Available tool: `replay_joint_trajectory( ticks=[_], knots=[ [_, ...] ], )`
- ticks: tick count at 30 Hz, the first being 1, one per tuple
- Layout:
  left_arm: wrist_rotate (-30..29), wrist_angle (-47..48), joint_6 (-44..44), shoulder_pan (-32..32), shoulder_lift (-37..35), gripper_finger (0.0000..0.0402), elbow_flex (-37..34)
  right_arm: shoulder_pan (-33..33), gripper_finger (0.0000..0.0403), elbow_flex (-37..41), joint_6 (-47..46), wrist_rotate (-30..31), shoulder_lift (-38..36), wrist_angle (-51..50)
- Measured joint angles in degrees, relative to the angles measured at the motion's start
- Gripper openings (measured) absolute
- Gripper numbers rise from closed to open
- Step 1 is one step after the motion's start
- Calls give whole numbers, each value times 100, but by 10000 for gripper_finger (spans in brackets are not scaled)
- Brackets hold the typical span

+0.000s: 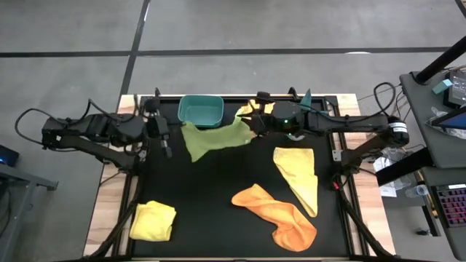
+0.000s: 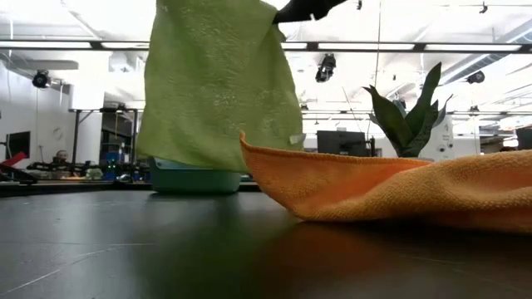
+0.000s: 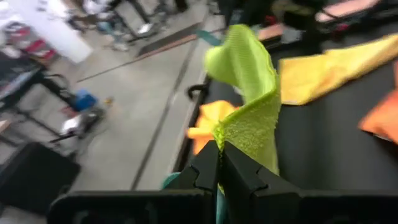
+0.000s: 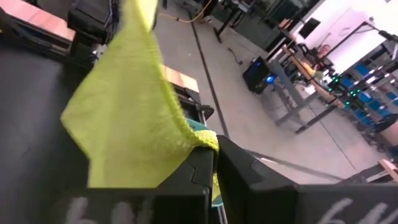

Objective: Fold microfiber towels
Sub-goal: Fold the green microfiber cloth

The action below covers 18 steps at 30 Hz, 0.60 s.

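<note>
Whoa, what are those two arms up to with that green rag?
Both arms have the lime green towel lifted off the black table, near the teal bin. The left claw is shut on one corner and the right claw on another, so the cloth hangs between them. An orange towel and a yellow towel lie loose on the mat. Another yellow towel sits folded at a near corner of the table.
</note>
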<state>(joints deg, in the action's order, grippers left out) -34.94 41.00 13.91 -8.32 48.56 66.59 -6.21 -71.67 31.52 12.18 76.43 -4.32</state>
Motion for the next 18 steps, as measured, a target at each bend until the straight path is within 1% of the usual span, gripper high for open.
replay_joint_trajectory(
  ticks=[2, 4, 6, 8, 10, 11, 13, 15, 18],
  knots=[
    [-58, 37, -2, 0, -48, 0, -21, 10, 8, -66, -85, -5, -43, -180],
    [72, 67, -7, -2, -74, 0, -24, 48, 8, -120, -213, -12, -60, -470],
    [565, 248, -58, -2, -77, 0, -25, 113, 8, -137, -344, -16, -60, -721],
    [1215, 431, -277, -4, -63, 0, -31, 199, 8, -135, -483, -55, -45, -1021],
    [1648, 642, -524, -8, 41, 0, -62, 299, 8, -134, -641, -88, 7, -1309],
    [1772, 709, -653, -6, 90, 0, -87, 347, 8, -131, -705, -174, 40, -1483],
    [2045, 833, -883, -5, 166, 0, -214, 439, 8, -119, -874, -551, 123, -1791],
    [2364, 827, -1033, -4, 265, 0, -422, 540, 8, -115, -1108, -983, 197, -1954],
    [2875, 745, -1078, -18, 424, 0, -758, 732, 8, -104, -1410, -1371, 343, -2093]
  ],
)
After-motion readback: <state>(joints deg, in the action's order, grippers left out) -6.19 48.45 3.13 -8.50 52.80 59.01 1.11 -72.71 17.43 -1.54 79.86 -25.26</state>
